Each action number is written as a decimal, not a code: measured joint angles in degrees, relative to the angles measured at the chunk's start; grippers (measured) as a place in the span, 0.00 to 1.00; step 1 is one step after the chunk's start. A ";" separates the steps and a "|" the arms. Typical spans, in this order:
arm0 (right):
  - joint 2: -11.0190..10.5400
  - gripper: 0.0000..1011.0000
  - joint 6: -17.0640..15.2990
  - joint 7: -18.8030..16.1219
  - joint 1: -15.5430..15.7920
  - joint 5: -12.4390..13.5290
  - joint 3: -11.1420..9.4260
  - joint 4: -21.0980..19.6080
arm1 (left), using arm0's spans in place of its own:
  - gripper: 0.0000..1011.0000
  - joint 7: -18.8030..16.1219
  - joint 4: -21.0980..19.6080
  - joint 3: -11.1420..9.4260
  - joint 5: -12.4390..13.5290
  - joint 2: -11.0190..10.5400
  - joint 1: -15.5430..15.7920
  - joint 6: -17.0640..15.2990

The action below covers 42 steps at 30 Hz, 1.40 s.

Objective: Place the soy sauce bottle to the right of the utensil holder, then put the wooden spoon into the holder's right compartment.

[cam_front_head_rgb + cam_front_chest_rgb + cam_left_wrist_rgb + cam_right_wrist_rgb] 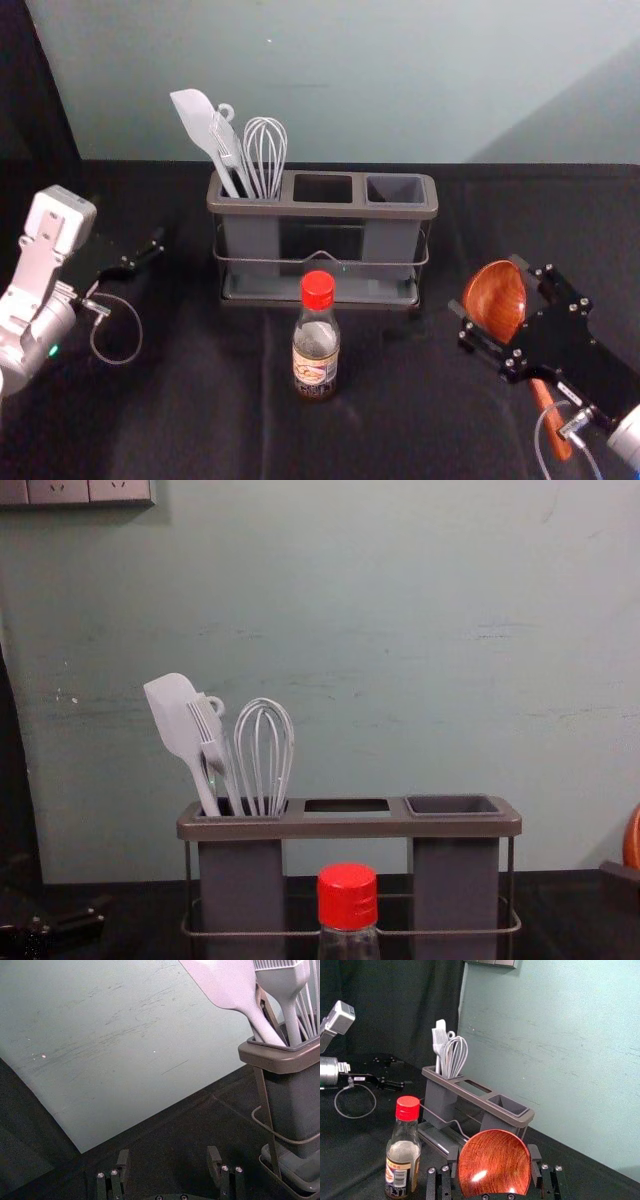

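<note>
Dark cloth (pixel 200 420) covers the desk up to its far edge, where the utensil holder (pixel 320 211) stands against a pale wall (pixel 380 60). The soy sauce bottle (pixel 316 350) is upright in front of the holder's middle. The right gripper (pixel 485 284), near the desk's right edge, is spread wide but closed on the bowl of the wooden spoon (pixel 495 300), handle downward. That smooth, round bowl could twist or slip, and a tilted handle might catch the rim of the right compartment (pixel 395 235). At the left, the left gripper (pixel 168 1157) is wide open and empty; a low reach could topple the narrow bottle or knock it into the wire rail (pixel 270 262).
</note>
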<state>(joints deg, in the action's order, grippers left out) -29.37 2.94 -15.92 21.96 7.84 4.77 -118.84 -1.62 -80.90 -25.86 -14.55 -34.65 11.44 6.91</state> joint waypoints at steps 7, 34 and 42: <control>0.00 0.83 0.14 0.00 0.03 0.09 -0.04 -0.03 | 0.99 0.00 0.00 0.00 0.00 0.00 0.00 0.00; 5.49 0.83 8.74 -4.76 -22.94 -0.13 5.75 9.20 | 0.99 0.00 0.00 0.00 0.00 0.00 0.00 0.00; 7.51 0.83 13.08 -5.21 -27.31 0.74 6.99 12.62 | 0.99 0.00 0.00 0.00 0.00 0.00 0.00 0.00</control>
<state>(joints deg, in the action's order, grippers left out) -21.85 16.03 -21.14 -5.35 8.58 11.77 -106.22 -1.62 -80.90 -25.86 -14.55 -34.65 11.43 6.91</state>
